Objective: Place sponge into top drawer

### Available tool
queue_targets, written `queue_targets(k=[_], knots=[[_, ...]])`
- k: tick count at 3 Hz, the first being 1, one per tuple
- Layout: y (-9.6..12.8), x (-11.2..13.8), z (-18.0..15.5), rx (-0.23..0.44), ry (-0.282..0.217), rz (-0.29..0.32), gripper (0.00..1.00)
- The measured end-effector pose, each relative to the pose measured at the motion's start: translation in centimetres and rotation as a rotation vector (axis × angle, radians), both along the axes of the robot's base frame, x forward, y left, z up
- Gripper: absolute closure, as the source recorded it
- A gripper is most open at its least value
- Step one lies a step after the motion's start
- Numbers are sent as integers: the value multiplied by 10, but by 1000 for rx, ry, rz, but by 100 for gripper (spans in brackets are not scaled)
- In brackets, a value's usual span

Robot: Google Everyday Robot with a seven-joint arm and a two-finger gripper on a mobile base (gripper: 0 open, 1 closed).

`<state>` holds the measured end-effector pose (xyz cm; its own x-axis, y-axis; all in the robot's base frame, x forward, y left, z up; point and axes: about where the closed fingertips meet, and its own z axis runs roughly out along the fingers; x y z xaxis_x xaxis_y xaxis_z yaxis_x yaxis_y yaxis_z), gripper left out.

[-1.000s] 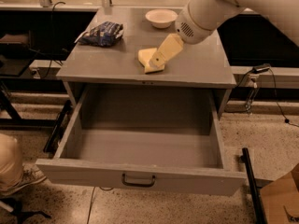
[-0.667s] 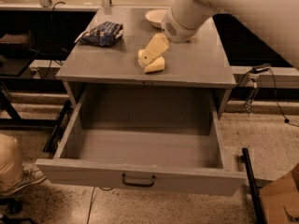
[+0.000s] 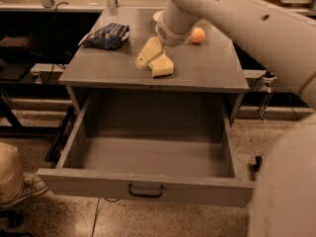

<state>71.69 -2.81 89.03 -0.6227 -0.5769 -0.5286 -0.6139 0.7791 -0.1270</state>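
The gripper [image 3: 148, 54] had slid leftward since a second before and sat at the upper left corner of the sponge [image 3: 162, 67], its pale tip slanting down above the cabinet top [image 3: 207, 68] and not touching the foam. It was open, not clamped on the sponge. The sponge had not moved between the pictures. The wrist had swung left with the gripper, uncovering a small orange ball [image 3: 197, 35] that it had hidden earlier.

The arm [image 3: 237, 19] came in from the upper right, a thick pale tube running diagonally down across the back of the cabinet to the rounded wrist just above the sponge.

The sponge was a pale yellow block lying flat on the cabinet top near its front edge, left of centre. The top drawer [image 3: 148, 184] stood pulled fully out below it, its dark handle [image 3: 145, 191] at the centre of the front. A blue packet [image 3: 106, 35] lay at the back left of the top.
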Motion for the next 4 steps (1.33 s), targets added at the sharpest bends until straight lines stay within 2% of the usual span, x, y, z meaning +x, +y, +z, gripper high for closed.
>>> queue_targets(k=[2, 4], knots=[[8, 31, -36, 20, 77, -90, 0], [9, 36, -59, 29, 103, -134, 44]])
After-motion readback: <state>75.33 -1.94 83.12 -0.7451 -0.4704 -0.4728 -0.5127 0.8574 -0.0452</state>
